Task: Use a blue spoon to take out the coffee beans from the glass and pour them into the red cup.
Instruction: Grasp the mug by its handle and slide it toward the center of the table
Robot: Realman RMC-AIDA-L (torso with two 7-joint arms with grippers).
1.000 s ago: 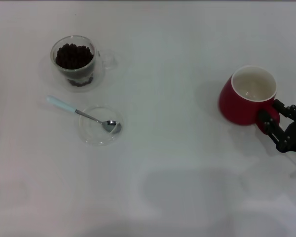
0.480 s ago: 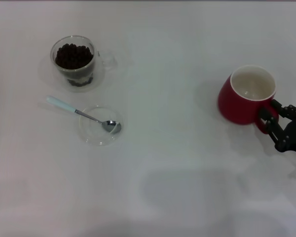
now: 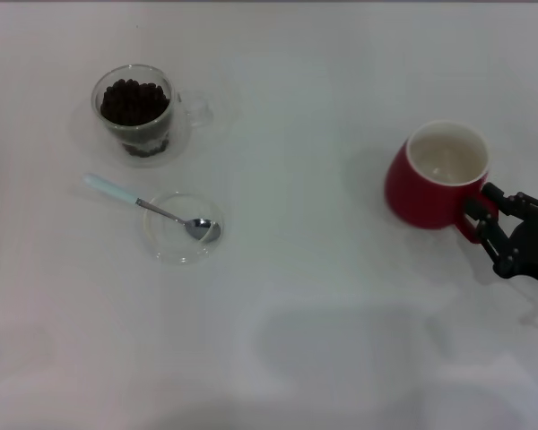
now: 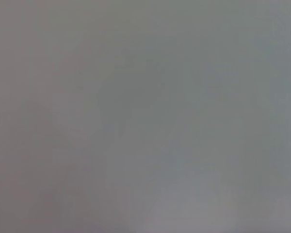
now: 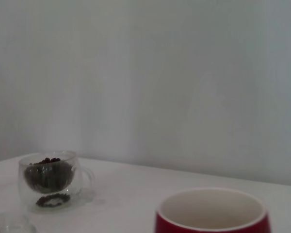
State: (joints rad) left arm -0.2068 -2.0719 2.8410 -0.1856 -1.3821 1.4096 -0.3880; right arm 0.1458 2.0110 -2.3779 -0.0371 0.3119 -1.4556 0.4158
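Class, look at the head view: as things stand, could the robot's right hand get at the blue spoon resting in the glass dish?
Probably not right away. The right hand is closed on the red cup's handle, so it is occupied. Otherwise, bare table lies between it and the blue spoon; nothing blocks the path.

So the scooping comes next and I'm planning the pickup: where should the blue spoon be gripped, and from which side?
Probably the pale blue handle of the blue spoon, from above. It juts out past the clear dish toward the robot's left, while the metal bowl rests inside the dish, so the handle is the free part.
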